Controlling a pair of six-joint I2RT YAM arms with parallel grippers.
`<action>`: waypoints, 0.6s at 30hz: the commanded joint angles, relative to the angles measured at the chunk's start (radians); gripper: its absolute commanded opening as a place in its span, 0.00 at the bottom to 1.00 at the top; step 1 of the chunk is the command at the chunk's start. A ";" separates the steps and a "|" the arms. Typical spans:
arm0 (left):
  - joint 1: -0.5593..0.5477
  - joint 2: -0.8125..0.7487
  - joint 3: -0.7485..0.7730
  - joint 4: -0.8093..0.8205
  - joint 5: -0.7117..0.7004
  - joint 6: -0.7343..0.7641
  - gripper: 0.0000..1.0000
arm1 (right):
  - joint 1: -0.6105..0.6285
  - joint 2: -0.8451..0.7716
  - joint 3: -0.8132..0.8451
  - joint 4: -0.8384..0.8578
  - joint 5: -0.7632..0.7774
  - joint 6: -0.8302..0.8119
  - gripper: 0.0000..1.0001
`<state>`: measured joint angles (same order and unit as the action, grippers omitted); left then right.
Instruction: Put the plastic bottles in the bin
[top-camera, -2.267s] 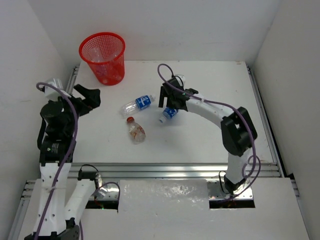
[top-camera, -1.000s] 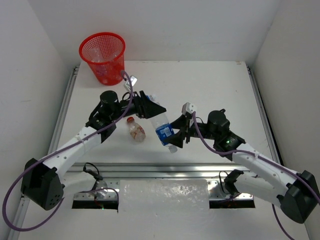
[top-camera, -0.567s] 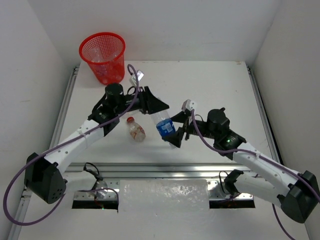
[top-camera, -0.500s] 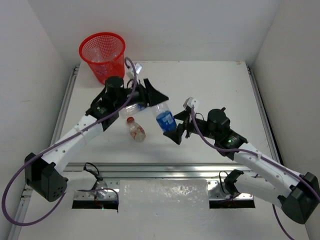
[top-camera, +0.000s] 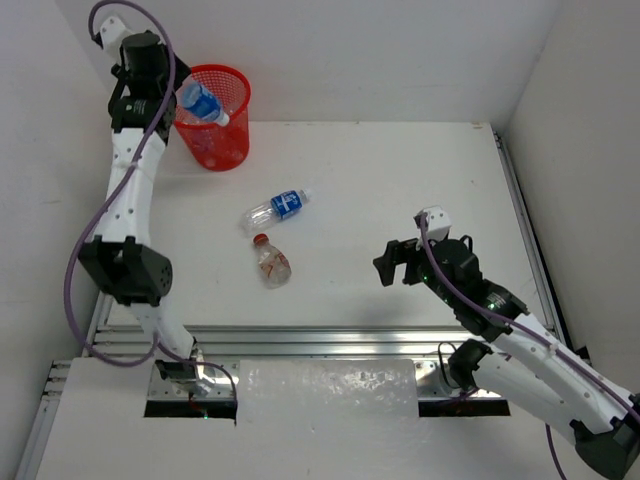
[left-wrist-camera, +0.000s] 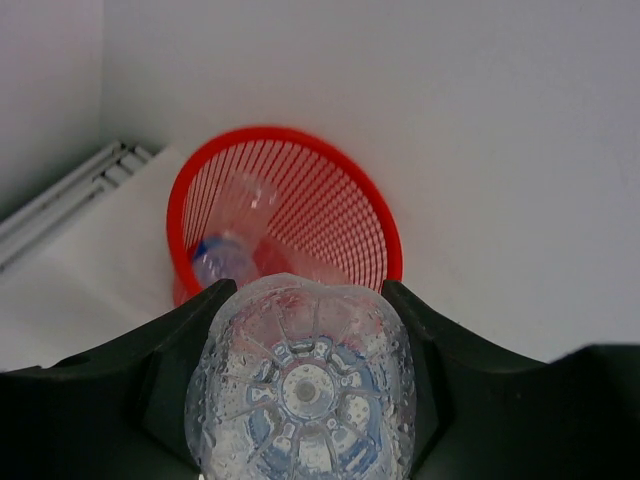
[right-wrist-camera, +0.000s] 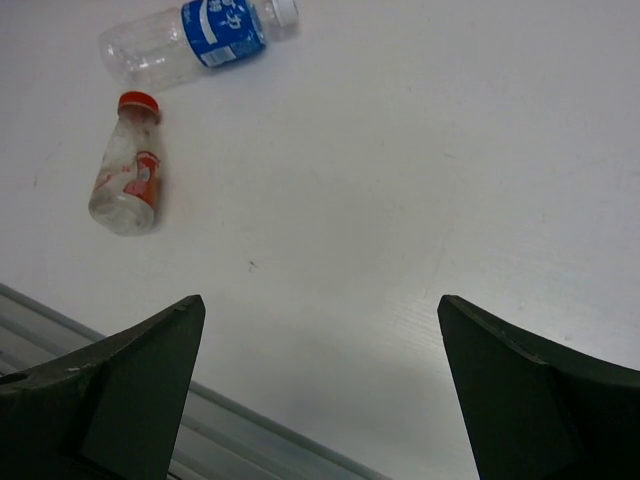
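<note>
My left gripper (top-camera: 182, 100) is raised at the back left, shut on a blue-labelled plastic bottle (top-camera: 201, 103) that hangs over the rim of the red mesh bin (top-camera: 228, 140). In the left wrist view the bottle's clear base (left-wrist-camera: 300, 390) fills the gap between my fingers, with the bin (left-wrist-camera: 380, 230) beyond it and a bottle inside (left-wrist-camera: 225, 258). On the table lie another blue-labelled bottle (top-camera: 276, 207) (right-wrist-camera: 200, 40) and a red-capped bottle (top-camera: 270, 260) (right-wrist-camera: 128, 180). My right gripper (top-camera: 390, 268) (right-wrist-camera: 317, 300) hovers open and empty over the table, right of them.
An aluminium rail (top-camera: 350, 340) (right-wrist-camera: 250, 430) runs along the table's near edge, and another (left-wrist-camera: 60, 200) runs along the left side beside the bin. White walls stand close behind and left of the bin.
The left arm has swung up from mid-table to above the bin, carrying the blue-labelled bottle. The right gripper has let go of that bottle, opened wide and drawn back to the right.
</note>
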<state>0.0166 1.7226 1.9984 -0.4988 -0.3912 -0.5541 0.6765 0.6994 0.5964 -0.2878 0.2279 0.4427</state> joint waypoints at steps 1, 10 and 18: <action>0.023 0.144 0.237 0.034 -0.112 0.074 0.00 | 0.003 -0.024 -0.036 -0.050 -0.012 0.045 0.99; 0.040 0.337 0.353 0.259 -0.172 0.158 0.00 | 0.003 -0.058 -0.061 -0.088 -0.036 0.047 0.99; 0.052 0.522 0.522 0.365 -0.012 0.207 1.00 | 0.003 -0.003 -0.070 -0.057 -0.074 0.059 0.99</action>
<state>0.0540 2.2326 2.4405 -0.2371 -0.4679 -0.3763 0.6765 0.6662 0.5304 -0.3859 0.1799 0.4904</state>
